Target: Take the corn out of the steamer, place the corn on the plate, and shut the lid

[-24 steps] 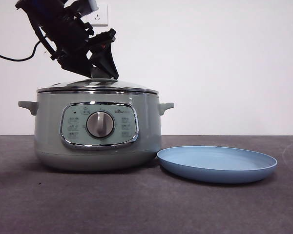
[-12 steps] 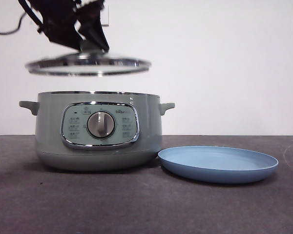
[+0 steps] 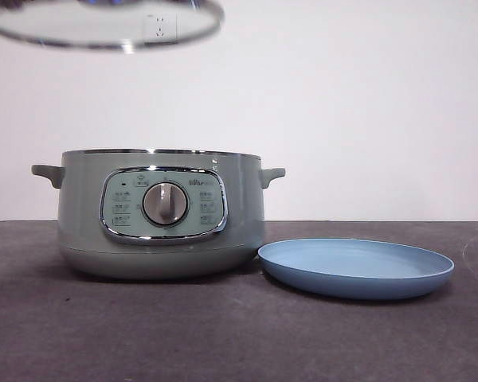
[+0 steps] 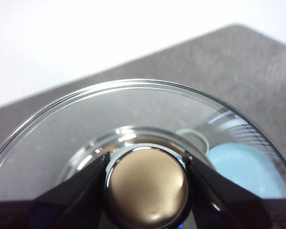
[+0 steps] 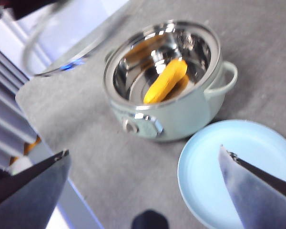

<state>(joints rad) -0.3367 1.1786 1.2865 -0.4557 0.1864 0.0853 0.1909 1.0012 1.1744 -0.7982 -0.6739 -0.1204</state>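
The sage-green steamer [image 3: 163,211] stands open at the table's left, and its steel bowl [image 5: 162,67] holds the yellow corn [image 5: 166,80], lying on its side. High above the pot hangs the glass lid [image 3: 103,24], only its chrome rim showing at the front view's top edge. My left gripper [image 4: 145,160] is shut on the lid's knob [image 4: 148,188]. The light-blue plate [image 3: 356,267] lies bare just right of the steamer. My right gripper [image 5: 144,152] hovers open high above the table, over the steamer's front and the plate [image 5: 233,167].
A dark grey cloth [image 3: 223,334] covers the table, and a white wall with a socket [image 3: 161,28] stands behind. The table's near edge and some clutter beyond it [image 5: 19,143] show in the right wrist view.
The lid has come off the steamer and risen to the top of the front view. The left arm holding it has climbed out of that view. The pot's rim is now uncovered.
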